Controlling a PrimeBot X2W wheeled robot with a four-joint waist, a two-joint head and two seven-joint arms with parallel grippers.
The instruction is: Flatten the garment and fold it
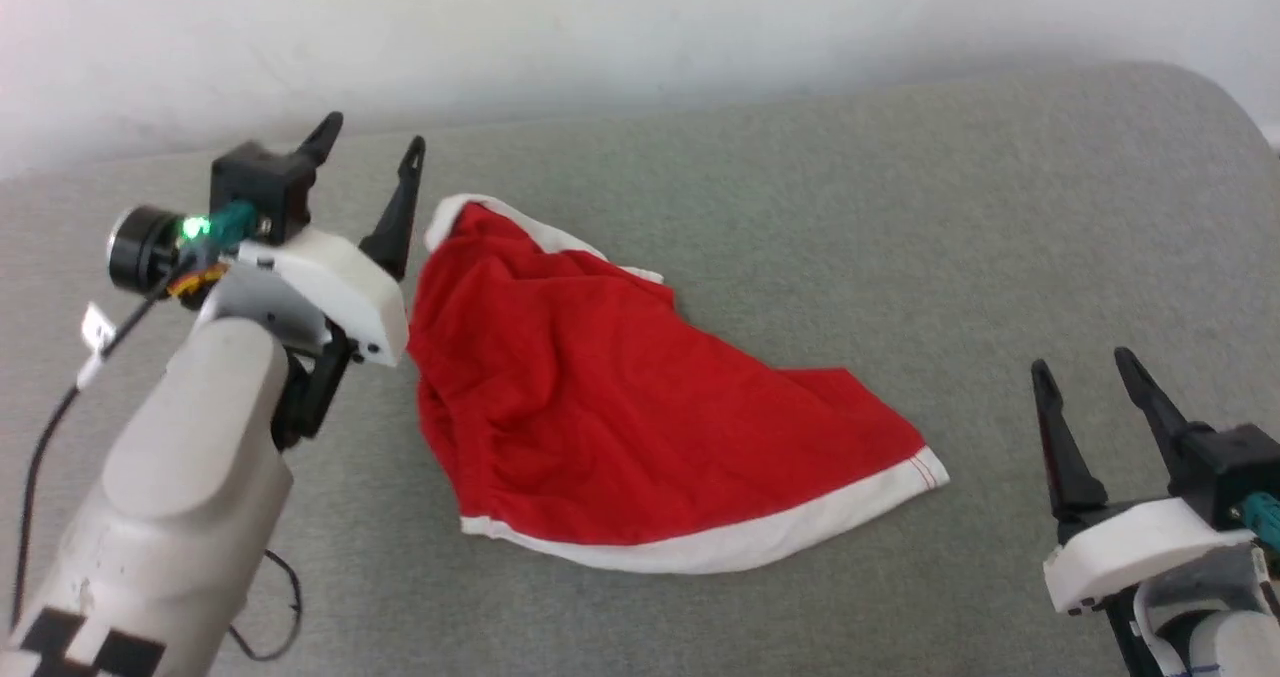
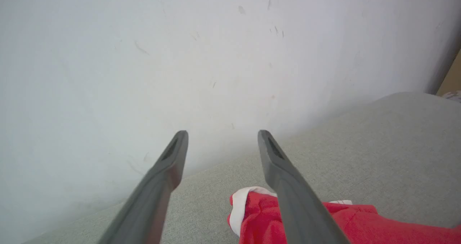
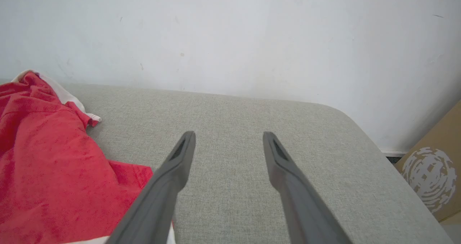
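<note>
Lying rumpled on the grey cushion (image 1: 900,207): red shorts (image 1: 620,407), white bands showing. Left gripper (image 1: 372,135) open, empty, just beside their far corner. Right gripper (image 1: 1081,361) open, well apart.

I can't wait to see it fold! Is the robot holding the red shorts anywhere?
No, nothing is held. The left gripper and right gripper are both open and empty, and the red shorts lie loose on the grey cushion.
</note>
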